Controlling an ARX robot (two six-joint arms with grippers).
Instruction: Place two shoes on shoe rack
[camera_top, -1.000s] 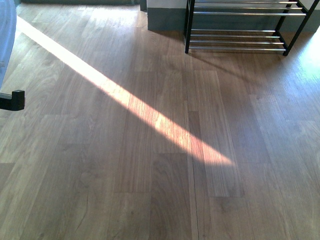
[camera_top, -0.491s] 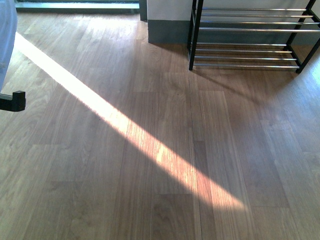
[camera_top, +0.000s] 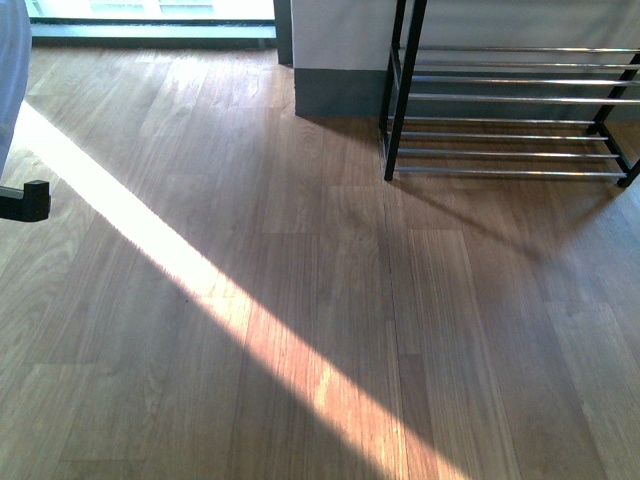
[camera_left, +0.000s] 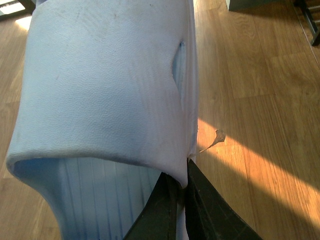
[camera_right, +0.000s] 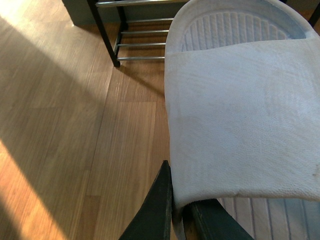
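Observation:
Each arm carries one pale blue slide above the wooden floor. In the left wrist view my left gripper (camera_left: 181, 187) is shut on the side edge of a slide's strap (camera_left: 105, 85), and the ribbed footbed shows under the strap. In the right wrist view my right gripper (camera_right: 176, 205) is shut on the strap edge of the other slide (camera_right: 240, 115). The shoe rack (camera_top: 500, 110), black frame with chrome rods, stands against the wall at the front view's upper right, and its lower tiers (camera_right: 135, 37) show past the right slide. The left slide's edge (camera_top: 8, 90) shows at the front view's left border.
A black part (camera_top: 25, 200) of my left arm juts in at the front view's left edge. A bright sunlight stripe (camera_top: 200, 290) crosses the wood floor diagonally. A grey baseboard and white wall (camera_top: 340, 60) stand behind the rack, with a window sill (camera_top: 150, 25) at top left.
The front view has advanced: the shoe rack now sits lower and larger in the picture, and the sunlight stripe has slid down and left.

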